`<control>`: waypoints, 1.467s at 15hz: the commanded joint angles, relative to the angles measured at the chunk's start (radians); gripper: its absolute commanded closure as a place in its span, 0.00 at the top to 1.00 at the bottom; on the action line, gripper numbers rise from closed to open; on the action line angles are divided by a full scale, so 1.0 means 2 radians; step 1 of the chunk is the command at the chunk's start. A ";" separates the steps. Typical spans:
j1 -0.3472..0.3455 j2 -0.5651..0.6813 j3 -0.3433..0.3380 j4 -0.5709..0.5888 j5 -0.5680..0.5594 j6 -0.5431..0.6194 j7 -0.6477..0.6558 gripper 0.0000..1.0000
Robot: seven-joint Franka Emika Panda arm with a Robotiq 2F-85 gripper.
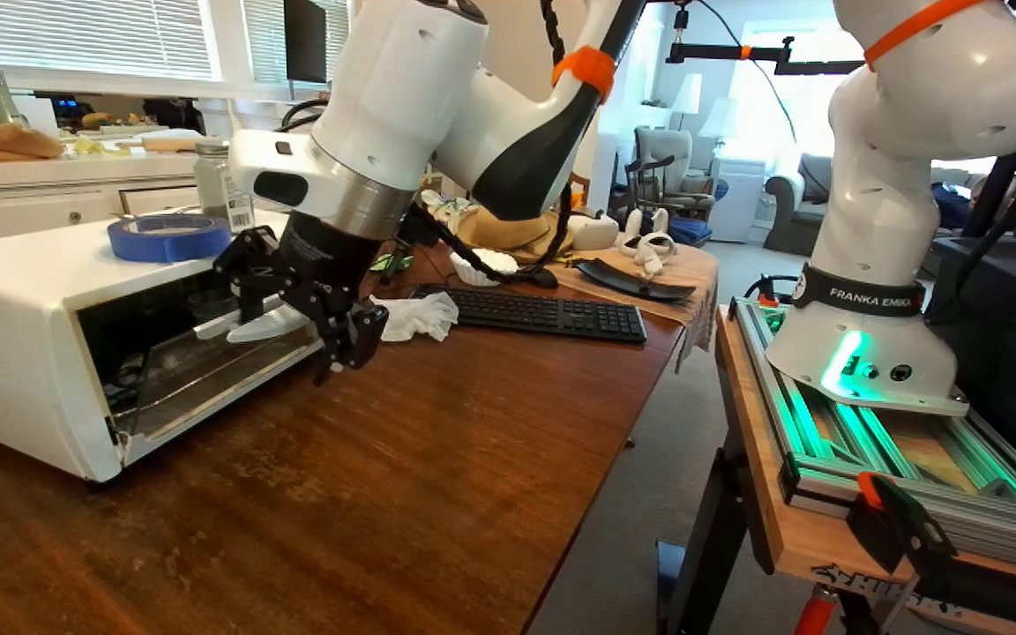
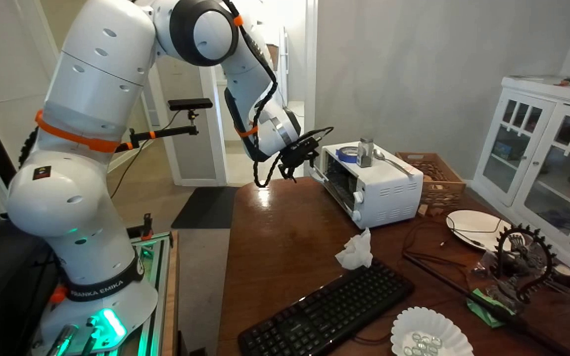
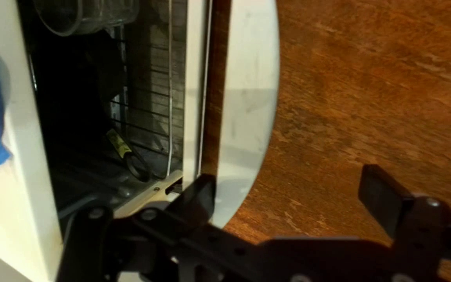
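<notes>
White metal toaster oven [image 2: 389,198] at the far end of the brown wooden table [image 2: 285,232] in an exterior view; white-framed door [image 3: 194,90] ajar. My black two-fingered gripper [image 3: 288,178] is released, spread wide, beside the curved white handle [image 3: 249,98]; I cannot tell whether it touches. Inside: clear glass vessel [image 3: 108,15], metal wire rack [image 3: 170,86], dark looped item with yellow label [image 3: 119,143]. On top: blue tape roll [image 1: 168,247], clear glass jar [image 2: 365,153], contents unclear, metal spoon [image 2: 393,162]. Far right: brown wicker basket [image 2: 438,196]. Near right: white fluted dish [image 2: 441,324] holding clear rounds [image 2: 421,343].
</notes>
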 commanded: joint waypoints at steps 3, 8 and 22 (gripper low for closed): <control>0.025 0.030 -0.001 -0.037 0.070 -0.011 -0.034 1.00; 0.030 0.071 0.011 -0.045 0.142 -0.022 -0.079 1.00; 0.036 -0.042 -0.014 -0.125 0.166 0.070 -0.075 1.00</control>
